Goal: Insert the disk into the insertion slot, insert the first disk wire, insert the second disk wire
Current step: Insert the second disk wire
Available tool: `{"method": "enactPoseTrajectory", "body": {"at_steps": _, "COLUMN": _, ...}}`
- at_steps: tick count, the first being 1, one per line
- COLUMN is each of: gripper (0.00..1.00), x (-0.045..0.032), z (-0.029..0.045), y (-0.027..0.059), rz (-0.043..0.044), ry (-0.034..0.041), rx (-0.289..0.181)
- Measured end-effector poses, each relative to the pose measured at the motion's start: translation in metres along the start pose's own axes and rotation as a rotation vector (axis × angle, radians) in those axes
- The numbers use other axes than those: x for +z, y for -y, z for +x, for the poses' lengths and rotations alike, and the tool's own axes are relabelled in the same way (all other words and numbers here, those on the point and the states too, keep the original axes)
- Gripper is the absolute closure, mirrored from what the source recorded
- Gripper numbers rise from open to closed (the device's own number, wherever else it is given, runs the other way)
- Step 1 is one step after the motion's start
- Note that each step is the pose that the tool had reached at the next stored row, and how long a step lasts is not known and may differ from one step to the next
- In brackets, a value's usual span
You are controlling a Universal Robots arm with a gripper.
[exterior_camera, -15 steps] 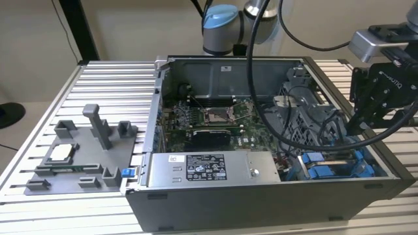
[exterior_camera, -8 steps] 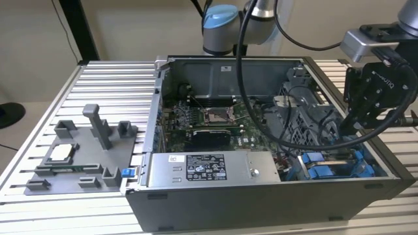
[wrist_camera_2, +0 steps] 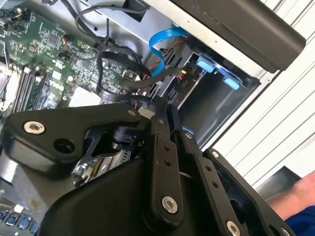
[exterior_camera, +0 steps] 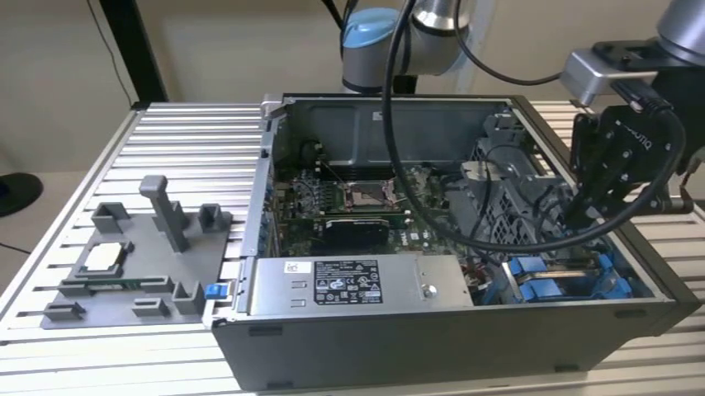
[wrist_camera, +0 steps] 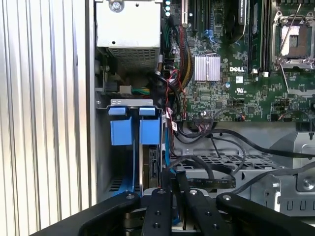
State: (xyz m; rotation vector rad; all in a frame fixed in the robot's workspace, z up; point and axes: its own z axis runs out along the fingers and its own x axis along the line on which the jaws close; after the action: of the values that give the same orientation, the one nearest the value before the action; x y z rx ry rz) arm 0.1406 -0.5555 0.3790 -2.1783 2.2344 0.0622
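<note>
The pincer (wrist_camera: 174,192), fingers together, sits among black cables (wrist_camera: 216,162) beside the disk (wrist_camera: 135,130).

Inside the open computer case (exterior_camera: 463,346), black cables (wrist_camera: 216,147) loop across the drive cage (exterior_camera: 518,190) beside the insertion slot (wrist_camera: 133,162), crowding the end effector (wrist_camera: 172,196). Blue carrier tabs (wrist_camera: 135,130) fill the slot's mouth. The power-supply box (exterior_camera: 358,285) walls one side. The ribbed bench (exterior_camera: 165,140) lies open toward its far edge.

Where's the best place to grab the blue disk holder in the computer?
Probably its two blue tabs, pinched together from above through the case's open side: they stick out of the grey bay, while the rest sits sunk inside.
</note>
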Motion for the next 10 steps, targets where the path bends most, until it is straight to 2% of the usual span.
{"method": "enactPoseTrajectory", "body": {"at_steps": 10, "gripper": 1.00, "x": 0.0001, "z": 0.0027, "y": -0.0006, "rz": 0.0000, "ry": -0.0002, "rx": 0.000}}
